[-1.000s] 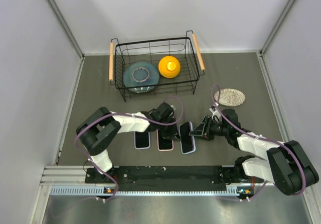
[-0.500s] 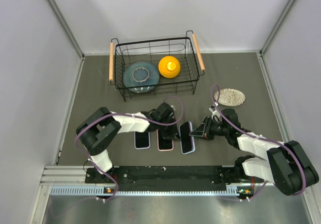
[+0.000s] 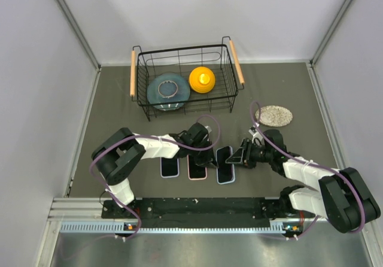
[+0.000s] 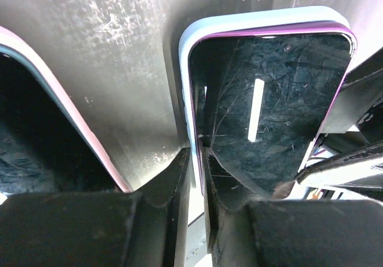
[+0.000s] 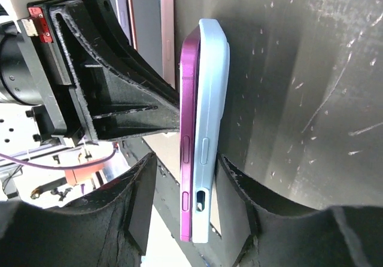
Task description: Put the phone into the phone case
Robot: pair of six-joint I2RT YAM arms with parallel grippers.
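Seating is being finished: the purple slab phone (image 5: 187,129) is being pressed into the pale blue plastic phone case (image 5: 210,99) on the grey table (image 3: 299,87). The left gripper (image 4: 194,171) is being held narrow on the case rim. The right gripper (image 5: 188,204) is being held apart, flanking both. Another squeeze is probably being called for. Against the earlier frame, phone and case are being nudged slightly rightward.

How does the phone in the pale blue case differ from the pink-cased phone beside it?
The pale blue case lies slanted; the pink case lies straight. The purple phone stands proud of the pale blue case; the pink case's phone looks flush. Both lie screen up.
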